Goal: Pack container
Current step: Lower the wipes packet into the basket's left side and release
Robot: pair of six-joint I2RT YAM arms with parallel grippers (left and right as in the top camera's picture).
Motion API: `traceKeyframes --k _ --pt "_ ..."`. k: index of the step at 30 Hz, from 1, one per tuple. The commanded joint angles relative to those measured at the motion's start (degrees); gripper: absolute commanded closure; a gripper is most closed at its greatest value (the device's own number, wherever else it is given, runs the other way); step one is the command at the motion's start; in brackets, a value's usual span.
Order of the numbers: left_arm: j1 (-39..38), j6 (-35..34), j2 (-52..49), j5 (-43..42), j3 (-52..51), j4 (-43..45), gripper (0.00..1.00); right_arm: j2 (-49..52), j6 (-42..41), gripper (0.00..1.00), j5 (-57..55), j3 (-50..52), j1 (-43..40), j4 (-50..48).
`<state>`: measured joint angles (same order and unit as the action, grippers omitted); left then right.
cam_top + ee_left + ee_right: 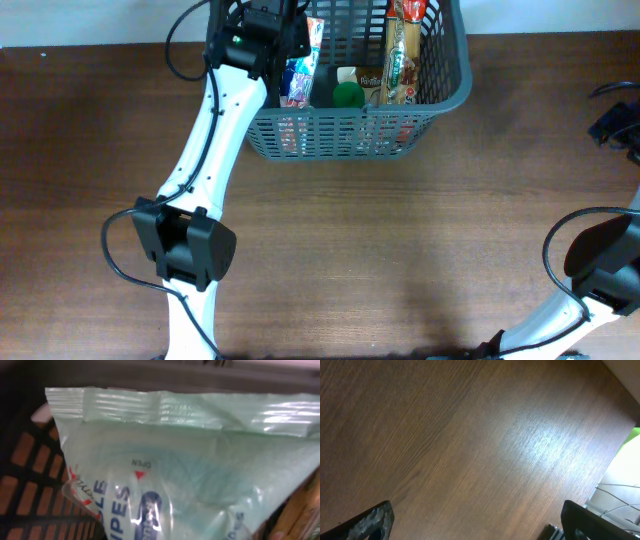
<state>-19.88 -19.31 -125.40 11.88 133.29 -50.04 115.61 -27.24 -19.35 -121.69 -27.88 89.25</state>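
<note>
Left gripper [285, 40] sits inside the basket [463, 70] against a wipes pack [175, 475], its grip hidden; right gripper [480, 522] gapes wide, empty.

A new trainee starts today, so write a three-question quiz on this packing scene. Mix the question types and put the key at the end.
1. True or false: the right gripper hangs over the basket.
2. Which arm reaches into the basket? A) left B) right C) both
3. In the left wrist view, what word is printed by the red arrow on the pale green packet?

Key:
1. False. It is open over bare table.
2. A.
3. OPEN.
</note>
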Motion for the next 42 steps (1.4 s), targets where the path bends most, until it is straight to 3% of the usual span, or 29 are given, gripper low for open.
traceKeyframes --k 1,15,18,24,25,28,32,42 --pt "0.1 0.8 -0.1 -0.5 0.4 -0.6 0.97 0.2 -0.9 0.01 -0.1 0.4 -0.3 -0.2" --pt "0.2 0.8 -1.1 -0.5 -0.1 -6.0 0.92 0.2 -0.9 0.01 -0.1 0.4 -0.3 -0.2" --pt "0.2 0.8 -1.2 -0.5 -0.1 -7.1 0.74 0.2 -0.9 0.01 -0.1 0.4 -0.3 -0.2" --pt "0.2 0.8 -1.2 -0.5 -0.1 -7.5 0.64 0.2 -0.9 0.01 -0.1 0.4 -0.3 -0.1" --pt "0.2 0.8 -1.2 -0.5 -0.1 -7.5 0.59 0.2 -0.9 0.01 -0.1 0.4 -0.3 -0.2" --pt "0.2 0.8 -1.2 -0.5 -0.1 -7.5 0.28 0.2 -0.9 0.01 -0.1 0.4 -0.3 -0.1" --pt "0.2 0.8 -1.2 -0.3 -0.1 -7.5 0.03 0.2 -0.9 0.01 -0.1 0.4 -0.3 -0.1" --pt "0.2 0.8 -0.6 -0.3 4.5 -8.0 0.00 0.2 -0.9 0.01 -0.1 0.4 -0.3 -0.2"
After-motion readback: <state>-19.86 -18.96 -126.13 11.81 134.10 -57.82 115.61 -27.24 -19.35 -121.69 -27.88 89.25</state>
